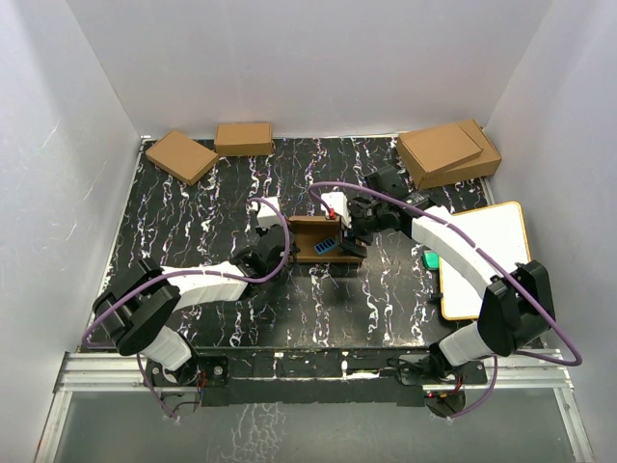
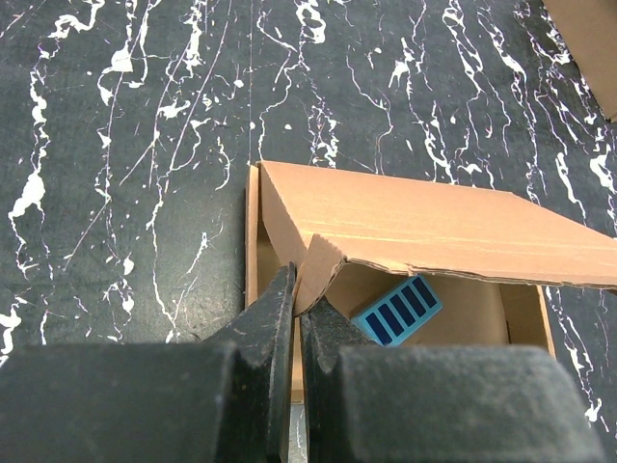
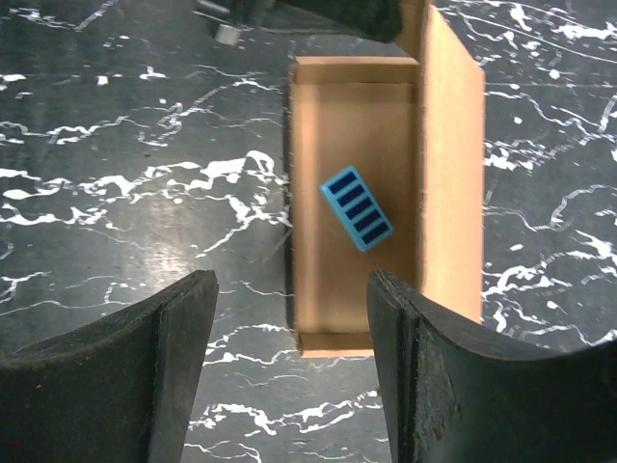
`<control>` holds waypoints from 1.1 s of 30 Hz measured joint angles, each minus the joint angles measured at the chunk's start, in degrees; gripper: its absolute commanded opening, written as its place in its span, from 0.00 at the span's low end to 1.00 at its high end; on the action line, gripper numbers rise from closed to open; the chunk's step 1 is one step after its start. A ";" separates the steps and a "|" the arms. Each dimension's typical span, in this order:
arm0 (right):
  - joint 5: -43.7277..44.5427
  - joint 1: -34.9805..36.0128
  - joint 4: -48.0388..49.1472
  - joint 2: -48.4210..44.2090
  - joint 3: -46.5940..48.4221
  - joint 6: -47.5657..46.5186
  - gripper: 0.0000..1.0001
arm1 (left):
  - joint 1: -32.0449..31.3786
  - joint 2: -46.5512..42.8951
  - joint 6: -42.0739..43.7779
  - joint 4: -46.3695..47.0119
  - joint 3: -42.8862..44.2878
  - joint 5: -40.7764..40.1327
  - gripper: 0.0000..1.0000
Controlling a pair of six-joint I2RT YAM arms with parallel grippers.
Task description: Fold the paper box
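Closest in, the left gripper (image 2: 301,307) fills the bottom of its own wrist view, its black fingers pressed together on the curled corner of a side flap of the paper box (image 2: 434,227). You cannot make out that pinch from overhead. From this low angle the big lid panel leans over the open tray, and a blue striped card (image 2: 397,311) lies on the floor inside.

The right gripper (image 3: 291,280) hangs above the box with its jaws spread wide and nothing between them. Its camera looks straight down into the tray, where the card sits slanted near the middle and the lid panel stands up along the right wall.

Only the overhead camera gives the whole room. The box sits about mid-way across the black marbled table (image 1: 193,212), with both arms reaching in to it from either side. Two small brown boxes (image 1: 181,155) lie at the back left, stacked brown boxes (image 1: 448,152) at the back right, and a white board (image 1: 487,256) rests beside the right arm
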 measured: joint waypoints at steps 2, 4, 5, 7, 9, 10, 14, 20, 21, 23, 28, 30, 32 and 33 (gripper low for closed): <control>1.73 -0.02 1.09 0.28 0.00 0.00 0.67 | 0.00 0.00 0.02 0.04 -0.17 0.00 0.00; 2.56 -0.13 2.45 0.17 0.00 0.00 0.67 | 0.00 0.00 0.02 0.22 -0.33 0.00 0.00; 2.71 -0.13 2.64 0.15 0.11 -0.11 0.66 | 0.00 0.00 0.02 0.35 -0.42 0.00 0.00; 1.97 -0.13 1.97 0.15 0.70 -0.92 0.66 | 0.00 0.00 0.02 0.42 -0.52 0.00 0.00; 0.13 -0.13 0.50 0.04 1.97 -2.16 0.64 | 0.00 0.00 0.02 0.42 -0.57 0.00 0.00; -0.63 -0.13 0.02 -0.15 2.67 -2.67 0.63 | 0.00 0.00 0.04 0.42 -0.59 0.00 0.00; -1.40 -0.09 -0.24 -1.11 4.52 -3.06 0.57 | 0.00 0.00 0.04 0.39 -0.59 0.00 0.00; 1.86 -0.09 1.70 0.26 4.79 -2.75 0.46 | 0.00 0.00 0.04 0.39 -0.59 0.02 0.00; 2.47 -0.09 2.10 0.96 4.79 -2.67 0.44 | 0.00 0.00 0.04 0.39 -0.59 0.02 0.00; 3.80 -0.09 2.60 2.54 4.79 -2.54 0.39 | 0.00 0.00 0.04 0.39 -0.59 0.00 0.00; 6.03 -0.09 3.13 5.44 4.79 -2.12 0.21 | 0.00 0.00 0.04 0.39 -0.59 0.02 0.00; 6.54 -0.09 3.26 5.77 4.79 -2.05 0.15 | 0.00 0.00 0.04 0.37 -0.59 0.04 0.00; 6.73 -0.09 3.63 5.75 4.79 -2.08 0.11 | 0.00 0.00 0.04 0.35 -0.59 0.07 0.00; 6.88 -0.09 3.78 5.75 4.79 -2.03 0.09 | 0.00 0.00 0.04 0.35 -0.59 0.11 0.00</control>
